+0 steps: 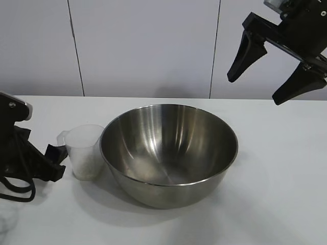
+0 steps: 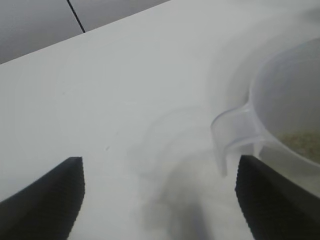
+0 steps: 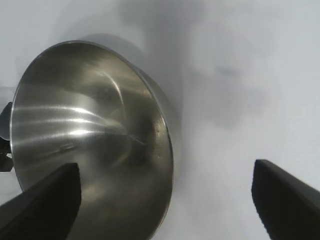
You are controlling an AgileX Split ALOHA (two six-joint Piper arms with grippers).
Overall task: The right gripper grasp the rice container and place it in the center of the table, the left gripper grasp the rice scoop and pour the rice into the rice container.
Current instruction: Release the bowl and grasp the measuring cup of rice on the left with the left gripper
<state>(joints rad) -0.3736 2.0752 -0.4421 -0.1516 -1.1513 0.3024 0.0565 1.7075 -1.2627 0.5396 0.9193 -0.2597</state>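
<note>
Exterior view: rice scoop (image 1: pixel 84 151) holds rice (image 1: pixel 88 163); rice container (image 1: pixel 168 153) empty.

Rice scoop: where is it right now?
In the exterior view the rice scoop stands upright on the table, left of centre, right beside the rice container, with the open left gripper at its handle side.

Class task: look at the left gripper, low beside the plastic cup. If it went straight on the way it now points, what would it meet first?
Most likely the rice scoop: the open left gripper has the scoop's handle just ahead, nearer one finger. Depth is unclear, so it might touch the table first.
</note>
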